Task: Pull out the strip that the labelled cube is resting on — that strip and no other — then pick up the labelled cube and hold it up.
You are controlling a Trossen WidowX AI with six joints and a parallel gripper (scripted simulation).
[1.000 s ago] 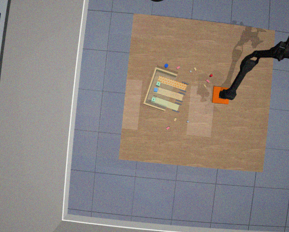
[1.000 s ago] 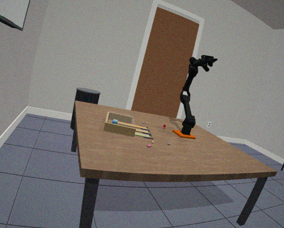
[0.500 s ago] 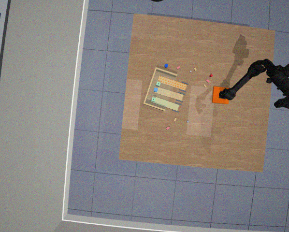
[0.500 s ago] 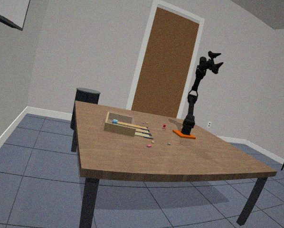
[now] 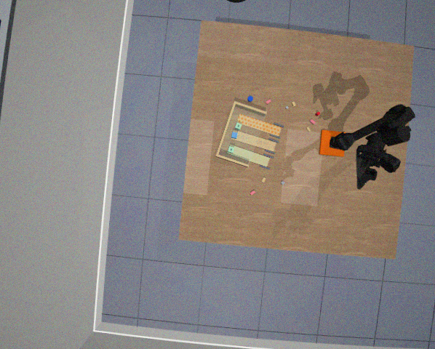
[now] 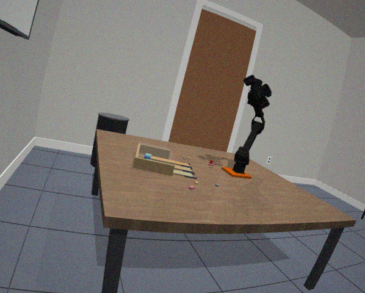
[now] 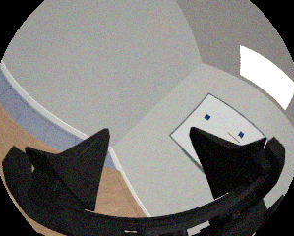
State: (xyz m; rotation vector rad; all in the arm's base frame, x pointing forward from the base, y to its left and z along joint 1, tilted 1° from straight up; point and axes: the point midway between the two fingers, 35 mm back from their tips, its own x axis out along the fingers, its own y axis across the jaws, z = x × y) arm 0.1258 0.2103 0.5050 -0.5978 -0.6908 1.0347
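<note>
Three strips run side by side out of the open side of a wooden tray point(image 5: 225, 129) point(image 6: 152, 165): an orange-patterned strip point(image 5: 260, 124), a plain tan strip point(image 5: 257, 142) and a pale green strip point(image 5: 252, 156) point(image 6: 182, 173). A mint cube with a dark mark point(image 5: 238, 126) is by the patterned strip's inner end. A blue cube point(image 5: 233, 134) point(image 6: 147, 156) is at the tan strip's inner end. Another mint cube with a dark mark point(image 5: 230, 149) is at the pale green strip's inner end. The marks are too small to read. My gripper point(image 7: 150, 132) is open and empty, raised high above the table, far from the tray.
Short dark prongs flank the strips' outer ends. A blue ball point(image 5: 249, 98) is beside the tray's upper corner. A red piece point(image 5: 318, 113) point(image 6: 211, 162) and several small pink, tan and grey pieces lie around. The arm stands on an orange base plate point(image 5: 324, 150) point(image 6: 245, 176).
</note>
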